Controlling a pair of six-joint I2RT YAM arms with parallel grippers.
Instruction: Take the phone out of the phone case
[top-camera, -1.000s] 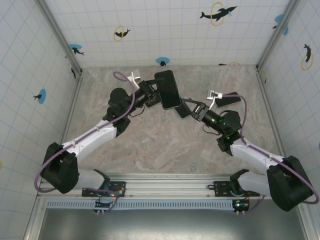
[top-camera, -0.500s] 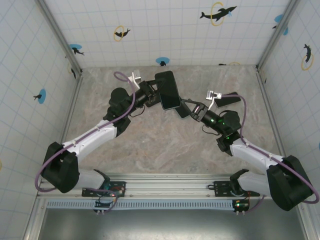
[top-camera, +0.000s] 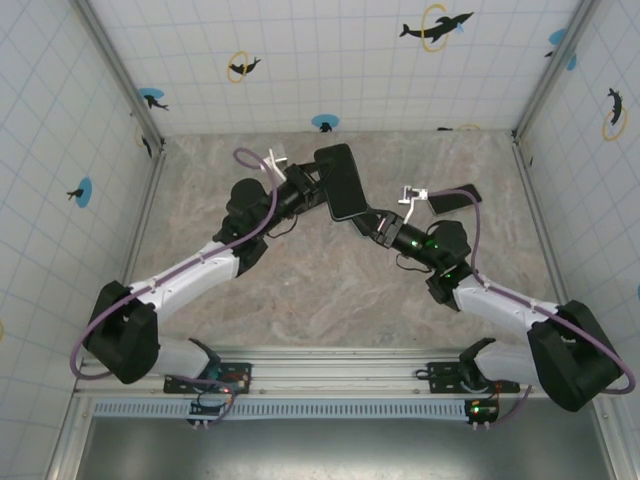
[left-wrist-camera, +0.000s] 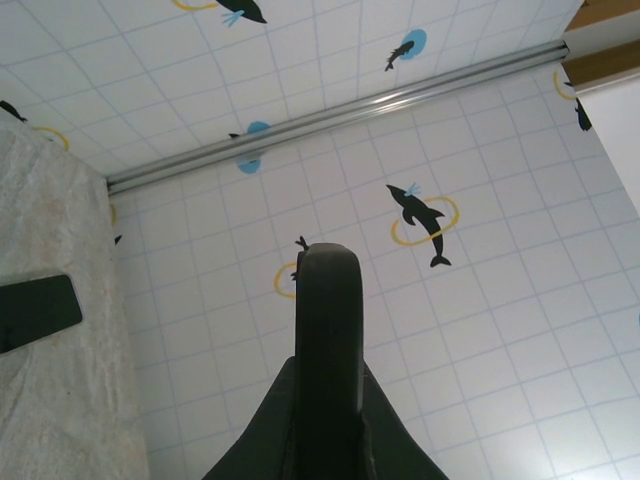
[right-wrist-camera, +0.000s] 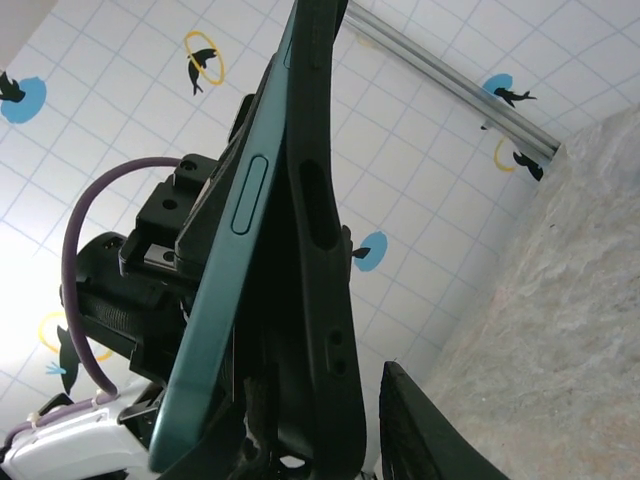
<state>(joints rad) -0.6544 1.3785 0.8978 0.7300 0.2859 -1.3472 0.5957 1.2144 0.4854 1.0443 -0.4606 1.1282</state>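
The left end effector (top-camera: 312, 188) is gripping the dark glossy slab of a phone (top-camera: 338, 180) tightly by one long side and holding it in the air over the far middle of the marbled bench (top-camera: 300, 290). In its wrist view the slab (left-wrist-camera: 328, 330) is showing edge-on between the closed fingers, too thin and dark there to separate phone from cover. The right end effector (top-camera: 372, 220) is meeting the phone's near end from the right. Its wrist view is showing the teal metal side of the phone (right-wrist-camera: 245, 200) with a long button, and the black phone case (right-wrist-camera: 320, 260) with its cut-outs lying against it. The upper end of both is being cut off by the frame. One dark finger (right-wrist-camera: 420, 430) is standing just beside the case with a narrow gap, so I cannot tell whether this end effector is pinching anything. A flat black piece (top-camera: 455, 198) is lying on the bench to the right.
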